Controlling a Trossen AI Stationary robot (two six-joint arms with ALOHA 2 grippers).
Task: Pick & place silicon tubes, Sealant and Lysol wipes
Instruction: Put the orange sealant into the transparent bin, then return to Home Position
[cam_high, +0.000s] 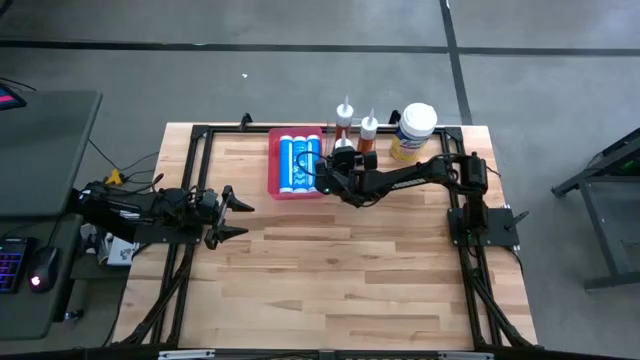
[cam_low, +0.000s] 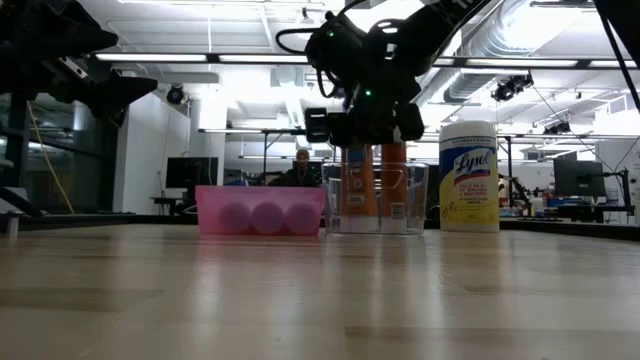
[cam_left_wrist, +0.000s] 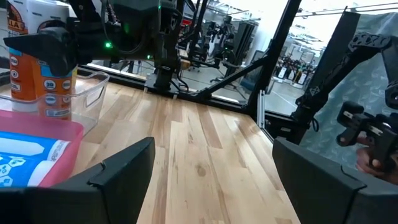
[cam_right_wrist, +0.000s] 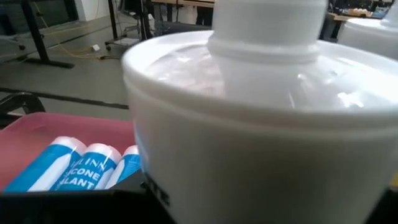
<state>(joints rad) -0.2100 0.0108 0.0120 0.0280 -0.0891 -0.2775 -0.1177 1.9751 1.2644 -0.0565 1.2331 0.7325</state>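
Three orange sealant cartridges (cam_low: 356, 182) stand upright in a clear container (cam_high: 356, 140) at the table's far side. My right gripper (cam_high: 343, 160) is at the left cartridge (cam_right_wrist: 249, 124), shut on it near its top. A pink tray (cam_high: 295, 165) to the left holds blue-and-white silicone tubes (cam_high: 298, 160) lying flat. The Lysol wipes (cam_high: 414, 131), with white lid and yellow label, stand to the right of the container. My left gripper (cam_high: 234, 215) is open and empty at the table's left middle, and it also shows in the left wrist view (cam_left_wrist: 214, 180). My right gripper has the cartridge between its two fingers, at the white upper wall (cam_right_wrist: 155, 171) just under the shoulder. The fingers come in about level from the table's near side. The cartridge stands upright, nozzle up, inside the clear container. The cartridge itself hides most of both fingers.
Black frame rails (cam_high: 200, 190) run along the table's left, right and far edges. A wide stretch of bare wood (cam_high: 340, 270) lies in the table's middle and near part. A person sits far behind the table (cam_low: 302, 170).
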